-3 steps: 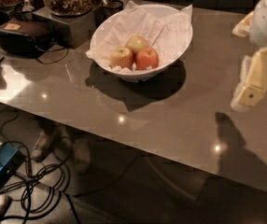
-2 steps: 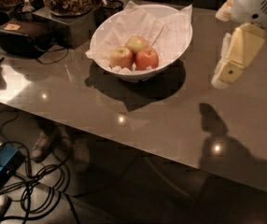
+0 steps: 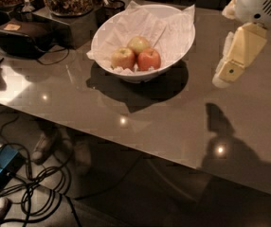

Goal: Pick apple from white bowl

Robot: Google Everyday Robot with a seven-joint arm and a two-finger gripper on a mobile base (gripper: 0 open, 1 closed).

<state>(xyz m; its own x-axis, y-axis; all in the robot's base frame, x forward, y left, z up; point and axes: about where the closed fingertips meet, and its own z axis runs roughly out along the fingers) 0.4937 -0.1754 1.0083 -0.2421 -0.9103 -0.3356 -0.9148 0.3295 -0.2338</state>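
Two paler apples [image 3: 123, 58] touch the reddest apple [image 3: 149, 59], rightmost in the white bowl [image 3: 142, 75]. The gripper [image 3: 225, 72] hangs right of the bowl, fully open. Descending, it could snag the paper lining [image 3: 173, 27] or seize the wrong fruit.

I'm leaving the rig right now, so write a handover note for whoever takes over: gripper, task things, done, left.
Gripper: hangs above the table, right of the white bowl, touching nothing.
Apple: in the white bowl on the paper lining, beside two paler apples.
Done: nothing picked yet.
Left: probably move over the bowl, grasp the reddest apple, lift it out.
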